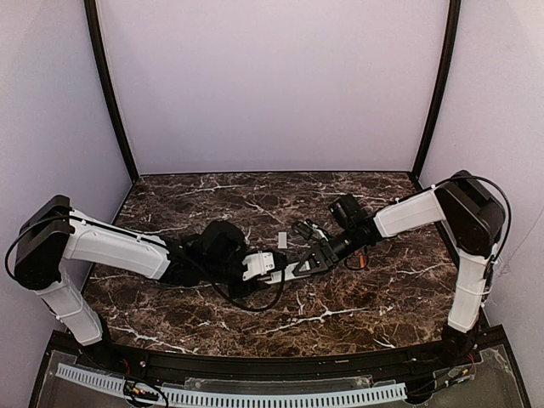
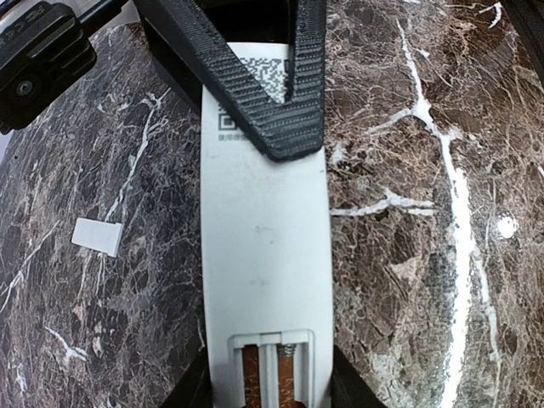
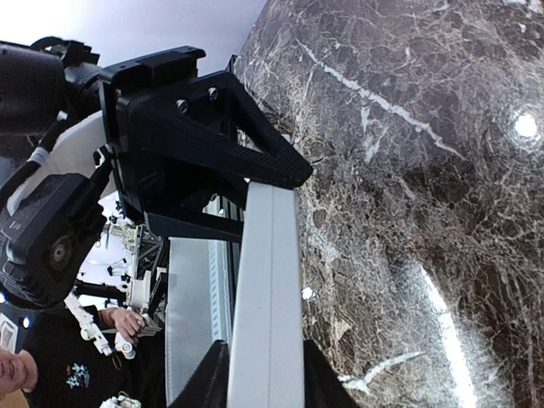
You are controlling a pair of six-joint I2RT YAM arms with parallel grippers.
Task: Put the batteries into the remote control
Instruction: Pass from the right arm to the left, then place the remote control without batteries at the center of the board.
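I held the remote control [image 2: 265,255] by both ends over the marble table [image 2: 408,255], probably to steady it. My right gripper [image 3: 263,378] clamped the labelled end. My left gripper [image 2: 270,393] pressed narrowly on its sides at the open slot, where the orange batteries [image 2: 252,374] sat. The label [image 2: 255,72] bore a QR code, but its small print was unreadable. A white tab [image 2: 96,235], perhaps the cover, lay apart.

Slim white plastic remote control [image 2: 265,255]: smooth, matt shell. Dark brown marble-patterned tabletop [image 2: 425,280]: polished and glossy, with bright lamp reflections. Right gripper's fingers [image 2: 255,102]: black plastic, matt, finely ribbed faces.
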